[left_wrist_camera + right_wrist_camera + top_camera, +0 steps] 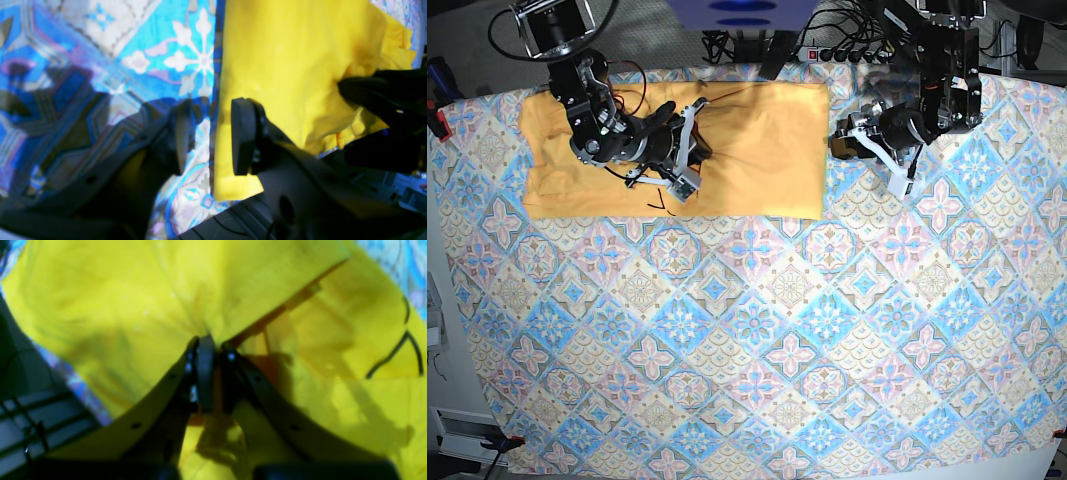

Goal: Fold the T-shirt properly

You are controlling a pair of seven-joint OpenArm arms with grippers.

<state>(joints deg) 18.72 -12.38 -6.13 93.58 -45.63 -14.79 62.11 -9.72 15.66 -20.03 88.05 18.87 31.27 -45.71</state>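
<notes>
The T-shirt (757, 150) lies flat and wide across the far side of the table, pale yellow-orange, with a thin black squiggle (405, 346) near one edge. My right gripper (685, 150) sits on its left-middle part. In the right wrist view that gripper (217, 350) has its fingers almost together, pinching a puckered fold of the T-shirt (116, 323). My left gripper (847, 140) is at the shirt's right edge. In the left wrist view it (211, 136) stands open astride that edge, one finger (243, 136) over the T-shirt (283, 66), the other over the tablecloth.
A blue-and-pink patterned tablecloth (757, 320) covers the whole table. Cables and a power strip (847, 50) run behind the far edge. A red clamp (437, 120) grips the cloth at the left edge. A dark blurred arm part (383, 96) rests on crumpled cloth.
</notes>
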